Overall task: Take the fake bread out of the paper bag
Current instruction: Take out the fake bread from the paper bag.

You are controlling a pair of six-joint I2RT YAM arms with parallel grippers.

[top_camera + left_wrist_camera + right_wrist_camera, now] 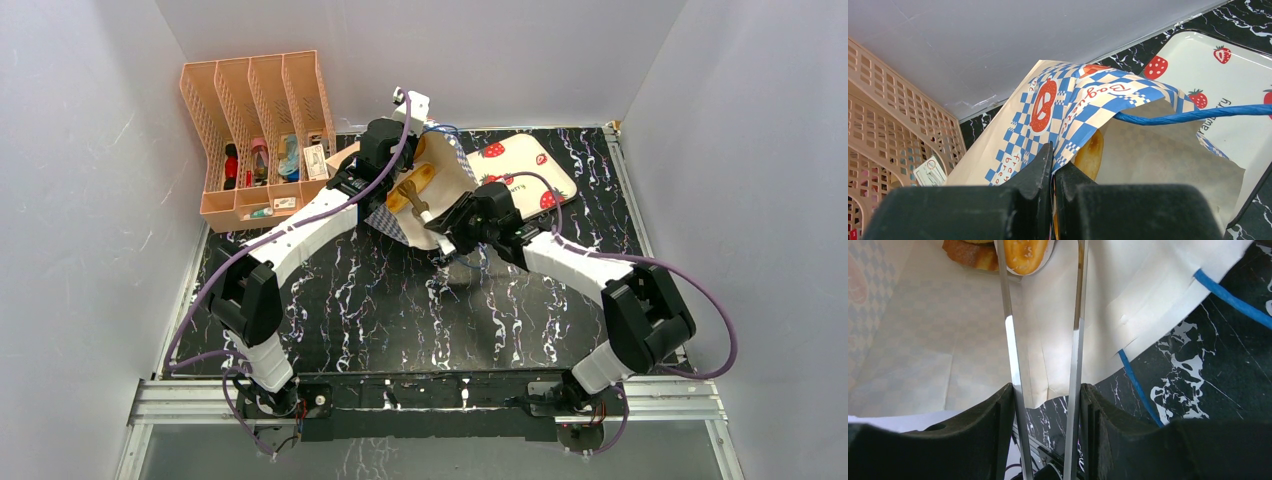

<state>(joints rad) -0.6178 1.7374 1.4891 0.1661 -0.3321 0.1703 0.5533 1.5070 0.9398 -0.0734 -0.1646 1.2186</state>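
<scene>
Black table [400, 320]: left claw [1053, 165] pinches paper bag [1013, 130] beside rack [255, 130], right claw [1045, 392] squeezes tongs [1009, 340].

Paper bag [450, 170]: brown kraft, blue-white checkered band, white inside. Lies on its side at the table's 12 o'clock, mouth gaping toward 4 o'clock. Blue cord handle [1193, 115] runs across the mouth. Fake bread [418, 183] is inside, deep end: orange glazed seeded piece [1025, 252], brown slice [968, 252] touching at its 9 o'clock.
</scene>
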